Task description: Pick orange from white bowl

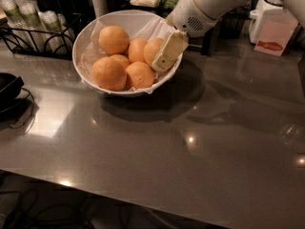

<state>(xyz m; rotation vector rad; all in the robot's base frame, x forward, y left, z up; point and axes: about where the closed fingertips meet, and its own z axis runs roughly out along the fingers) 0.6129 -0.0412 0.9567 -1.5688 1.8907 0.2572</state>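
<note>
The grey, glossy tabletop (200, 175) fills the near part of the view, its front edge well below and in front of the tool, with small light spots reflected on it. Far to the left of the tool, at the picture's edge, a black object (6, 87) lies on the tabletop with a thin cable curling by it.

Just under and to the left of the tool stands the white bowl (125, 92), lined with crinkled white paper (89, 54) and casting a dark shadow on the tabletop below the tool. The nearest fruits lie to the tool's lower left: a large one (109, 73) and another (139, 74) just beside it.

The tool (164, 58), cream-coloured and slanted, hangs over the bowl's right rim, its tip down inside the bowl. I cannot tell whether it is wide, narrow or holding anything. The orange (151, 49) lies at the right side of the bowl, partly hidden behind the tool and touching it or very near it. Left of it sit three more fruits (136, 49), the farthest one (114, 39) by the bowl's back left.

The white arm (209, 4) rises up and to the right from the tool. Farther back, a wire rack (33, 39) stands well to the left, and a white box with a red label (273, 35) well to the right.
</note>
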